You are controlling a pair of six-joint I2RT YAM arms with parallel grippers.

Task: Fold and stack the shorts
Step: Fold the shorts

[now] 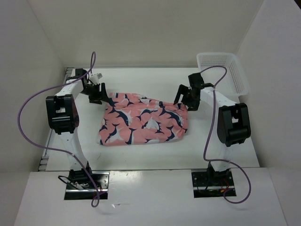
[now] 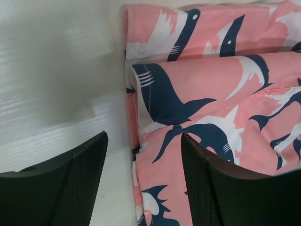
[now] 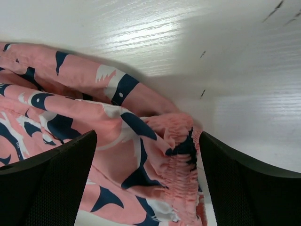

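The salmon-pink shorts [image 1: 143, 120] with navy and white shark shapes lie folded on the white table. My left gripper [image 1: 96, 96] is open over their far left corner; in the left wrist view the fabric edge [image 2: 155, 155] lies between the jaws, one finger [image 2: 70, 188] over bare table. My right gripper [image 1: 184, 101] is open over the far right corner; in the right wrist view the gathered waistband [image 3: 181, 155] lies between the spread fingers [image 3: 249, 183]. Neither gripper holds fabric.
A white plastic mesh basket [image 1: 223, 70] stands at the back right corner. White walls close in the table [image 1: 141, 155] on three sides. Purple cables loop from both arms.
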